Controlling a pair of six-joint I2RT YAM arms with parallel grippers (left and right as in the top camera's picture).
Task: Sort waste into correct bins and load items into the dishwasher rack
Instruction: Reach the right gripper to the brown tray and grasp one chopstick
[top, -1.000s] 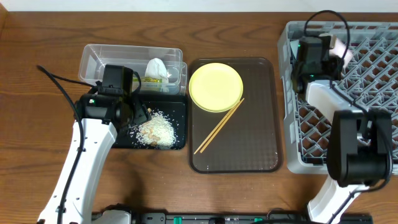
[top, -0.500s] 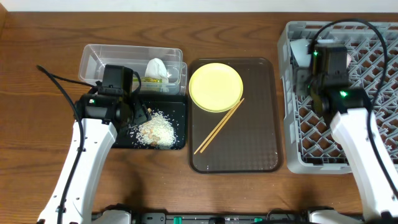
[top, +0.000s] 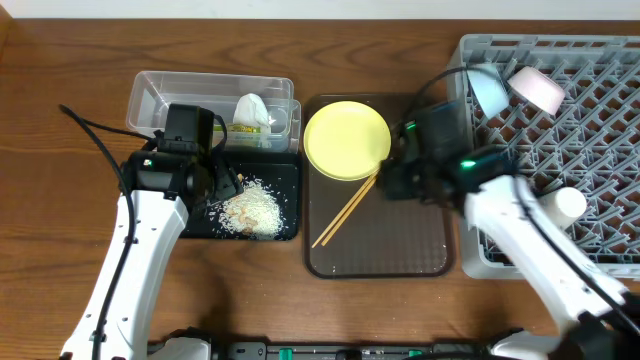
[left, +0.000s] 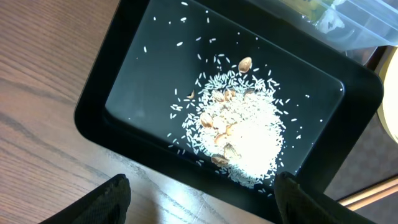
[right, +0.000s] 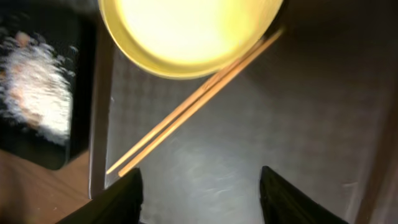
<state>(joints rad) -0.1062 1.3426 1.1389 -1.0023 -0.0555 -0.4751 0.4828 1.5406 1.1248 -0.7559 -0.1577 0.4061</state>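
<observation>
The right claw (right: 199, 186) hangs over the brown serving tray (top: 400, 250) with its fingers spread and nothing between them. It is just beside the pair of chopsticks (right: 186, 112), which lie slantwise on that tray with their upper ends at the rim of the yellow plate (top: 346, 140). The left claw (left: 202, 193) is spread wide too and empty, over one edge of the black tray (left: 143, 81), where the rice scraps (left: 239, 134) lie heaped. Next to the black tray, the clear tub (top: 160, 100) holds the white napkin (top: 250, 107) and the wrapper (top: 243, 128). In the grey rack (top: 600, 120) sit the blue bowl (top: 487, 88) and the pink bowl (top: 537, 88) side by side — the white cup (top: 568, 205) well apart from them.
</observation>
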